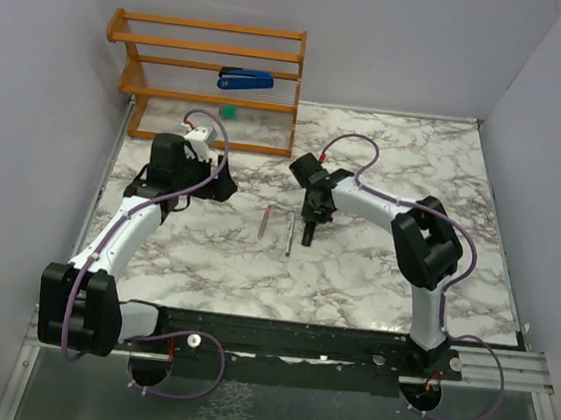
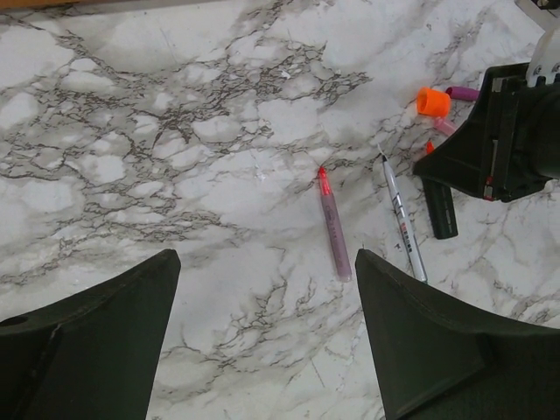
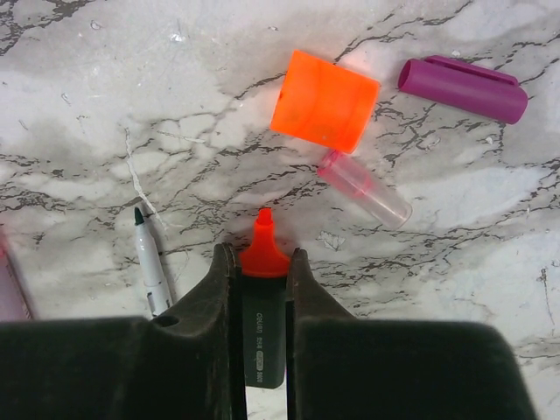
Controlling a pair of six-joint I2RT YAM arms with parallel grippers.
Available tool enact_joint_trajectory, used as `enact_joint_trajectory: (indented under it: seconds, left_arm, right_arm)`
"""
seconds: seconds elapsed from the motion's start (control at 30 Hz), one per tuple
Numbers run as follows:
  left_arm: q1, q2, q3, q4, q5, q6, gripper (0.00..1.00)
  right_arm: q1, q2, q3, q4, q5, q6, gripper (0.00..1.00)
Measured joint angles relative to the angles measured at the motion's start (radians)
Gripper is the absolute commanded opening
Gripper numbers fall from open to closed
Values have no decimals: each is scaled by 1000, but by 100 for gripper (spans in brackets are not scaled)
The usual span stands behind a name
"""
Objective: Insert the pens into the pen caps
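The right gripper (image 3: 262, 289) is clenched on the black marker (image 3: 262, 337) near the table's middle, orange tip aimed at the orange cap (image 3: 325, 100) just beyond it; the pink cap (image 3: 364, 187) lies close beside that path, so a slightly skewed push could knock either loose cap away instead of seating the tip. The purple cap (image 3: 464, 88) lies to the right of the orange one, the grey pen (image 2: 403, 219) and pink pen (image 2: 333, 224) rest just left of the marker, and the left gripper (image 2: 262, 341) hovers released, holding nothing, farther left.
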Motion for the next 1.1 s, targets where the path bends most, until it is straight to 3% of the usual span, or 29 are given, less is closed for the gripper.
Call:
enact_joint_trajectory:
  seconds: [0.3, 0.53, 0.73, 1.1]
  left_arm:
    - [-16, -30, -60, 72, 133, -14, 80]
    - [-127, -124, -106, 160, 229, -34, 79]
    - [-292, -151, -135, 276, 195, -107, 81]
    - [-435, -90, -187, 495, 107, -248, 82]
  right_arm:
    - [0, -100, -130, 100, 18, -40, 0]
    - [2, -308, -153, 154, 93, -139, 1]
    - [3, -439, -152, 219, 109, -196, 1]
    - [6, -504, -178, 233, 102, -212, 0]
